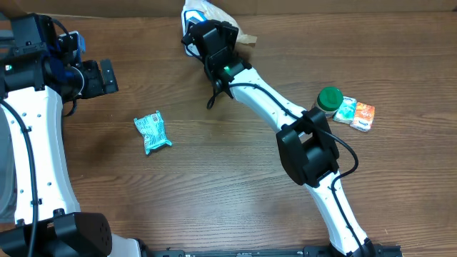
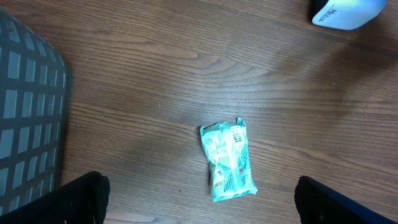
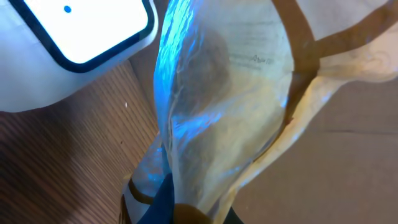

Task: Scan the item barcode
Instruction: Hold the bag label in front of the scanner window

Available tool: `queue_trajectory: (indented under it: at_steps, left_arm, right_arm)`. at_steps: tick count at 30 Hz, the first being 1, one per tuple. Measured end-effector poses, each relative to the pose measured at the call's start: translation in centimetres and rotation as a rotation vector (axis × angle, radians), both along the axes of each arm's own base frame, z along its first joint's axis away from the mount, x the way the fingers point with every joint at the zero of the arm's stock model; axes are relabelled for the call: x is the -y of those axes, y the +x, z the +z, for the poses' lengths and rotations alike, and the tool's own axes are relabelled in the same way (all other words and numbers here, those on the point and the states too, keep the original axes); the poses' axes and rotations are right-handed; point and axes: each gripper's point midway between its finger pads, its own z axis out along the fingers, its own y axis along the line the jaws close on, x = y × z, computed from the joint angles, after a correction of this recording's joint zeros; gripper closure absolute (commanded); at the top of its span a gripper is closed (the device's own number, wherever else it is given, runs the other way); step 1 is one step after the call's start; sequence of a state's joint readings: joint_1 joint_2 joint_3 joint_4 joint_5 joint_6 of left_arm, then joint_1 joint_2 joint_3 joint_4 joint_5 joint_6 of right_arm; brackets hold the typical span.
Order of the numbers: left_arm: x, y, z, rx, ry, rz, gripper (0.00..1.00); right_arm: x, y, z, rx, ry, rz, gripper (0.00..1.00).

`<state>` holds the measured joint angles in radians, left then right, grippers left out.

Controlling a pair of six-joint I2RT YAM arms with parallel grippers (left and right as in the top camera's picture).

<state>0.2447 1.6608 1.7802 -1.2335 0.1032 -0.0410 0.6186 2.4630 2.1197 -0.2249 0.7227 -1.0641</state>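
Note:
My right gripper (image 1: 213, 27) is shut on a crinkly clear-and-tan wrapped item (image 3: 236, 93) at the table's far edge. The item hangs right beside the white scanner (image 3: 68, 37), and blue light falls on its wrapper. From overhead the item (image 1: 241, 37) pokes out to the right of the gripper, with the scanner (image 1: 191, 13) just to its left. The right gripper's fingers are mostly hidden under the wrapper in the right wrist view. My left gripper (image 1: 107, 76) hovers open at the left, holding nothing. Below it lies a teal packet (image 2: 228, 163).
The teal packet (image 1: 152, 133) lies left of centre. A green-lidded jar (image 1: 329, 98), a small teal pack (image 1: 345, 109) and an orange pack (image 1: 363, 117) sit at the right. A grey mesh basket (image 2: 25, 124) stands at the left. Cardboard (image 3: 348, 162) backs the table.

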Motion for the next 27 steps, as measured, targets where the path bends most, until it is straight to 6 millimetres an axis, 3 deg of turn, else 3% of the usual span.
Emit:
queue_trajectory:
  at_steps: [7, 16, 22, 27]
  left_arm:
    - [0.0, 0.0, 0.0, -0.001, 0.0, 0.0, 0.01]
    - [0.0, 0.0, 0.0, 0.0, 0.0, 0.0, 0.0]
    - [0.0, 0.0, 0.0, 0.0, 0.0, 0.0, 0.0]
    - [0.0, 0.0, 0.0, 0.0, 0.0, 0.0, 0.0]
  right_arm:
    - [-0.9, -0.6, -0.1, -0.007, -0.015, 0.018, 0.96]
    - [-0.7, -0.6, 0.1, 0.004, -0.02, -0.002, 0.96]
    - [-0.8, -1.0, 0.2, 0.014, 0.056, -0.044, 0.96]
    - [-0.3, -2.6, 2.5, -0.011, 0.158, -0.088, 0.96]
